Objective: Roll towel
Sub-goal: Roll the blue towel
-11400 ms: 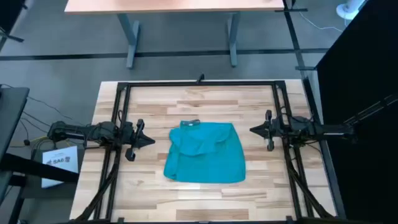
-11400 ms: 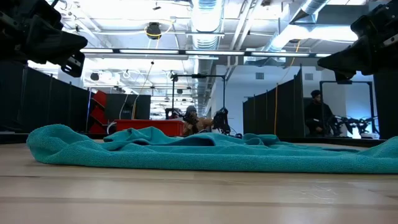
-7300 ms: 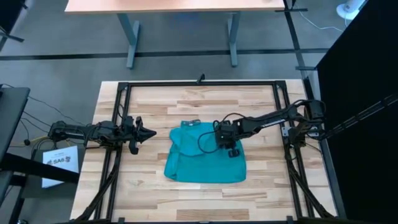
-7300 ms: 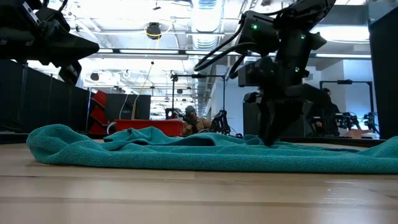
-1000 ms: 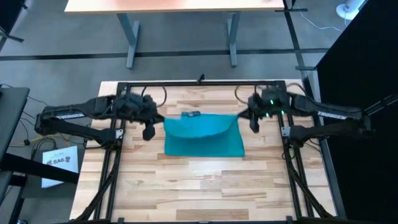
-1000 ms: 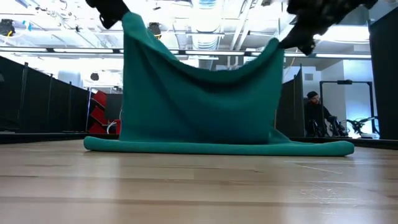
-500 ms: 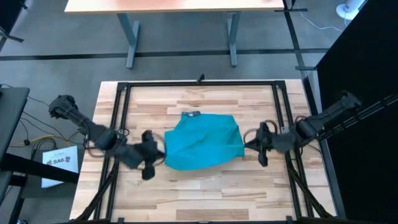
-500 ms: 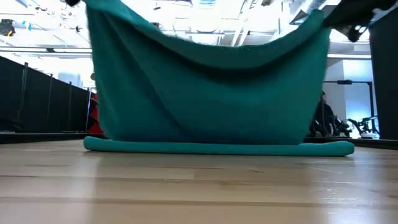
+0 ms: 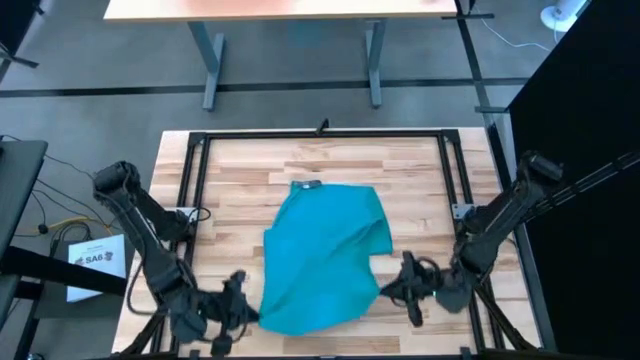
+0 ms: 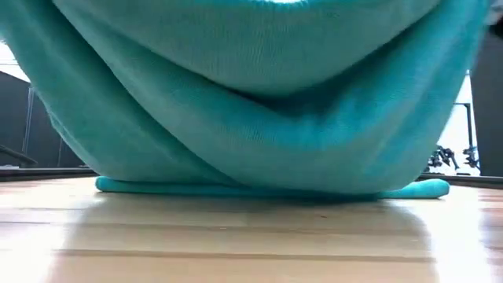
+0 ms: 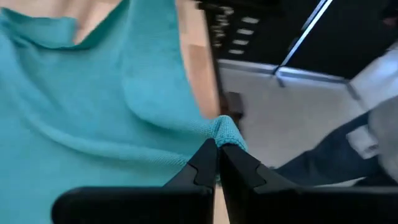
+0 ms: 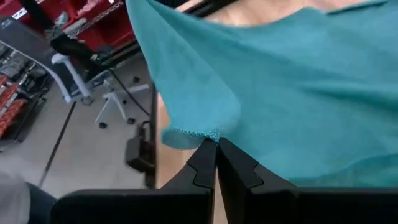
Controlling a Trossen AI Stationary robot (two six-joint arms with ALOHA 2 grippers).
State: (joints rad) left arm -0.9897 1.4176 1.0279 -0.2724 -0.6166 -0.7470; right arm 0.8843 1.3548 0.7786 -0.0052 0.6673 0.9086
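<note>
The teal towel (image 9: 320,250) stretches from the far middle of the table toward its near edge. Its far edge, with the small grey tag (image 9: 306,185), lies on the wood; in the low view that edge (image 10: 267,189) rests on the table while the rest sags in the air above it. My left gripper (image 9: 250,312) is shut on the towel's near left corner. My right gripper (image 9: 392,288) is shut on its near right corner. Both are near the table's near edge. My left gripper pinches the towel's near left corner (image 11: 226,132) between its two fingers, only the corner's tip showing past them. It comes at it from the table's left. The cloth runs away from the fingers, lifted, sagging toward the far edge. My right gripper pinches the towel's near right corner at its stitched hem (image 12: 200,133) between its two fingers. It comes at it from the table's right. The corner is lifted off the table, and the cloth hangs away from it in a slack curve.
A black metal frame (image 9: 320,134) runs round the wooden table top. Bare wood (image 9: 230,190) shows left and right of the towel. A paper sheet (image 9: 97,262) lies off the table's left side. Another table (image 9: 290,10) stands beyond the far edge.
Both grippers have gone from about the middle of the table toward its near edge, staying shut on the towel's two corners. The held edge has come over with them and the towel has spread out lengthwise, while its far edge with the tag has stayed on the table.
</note>
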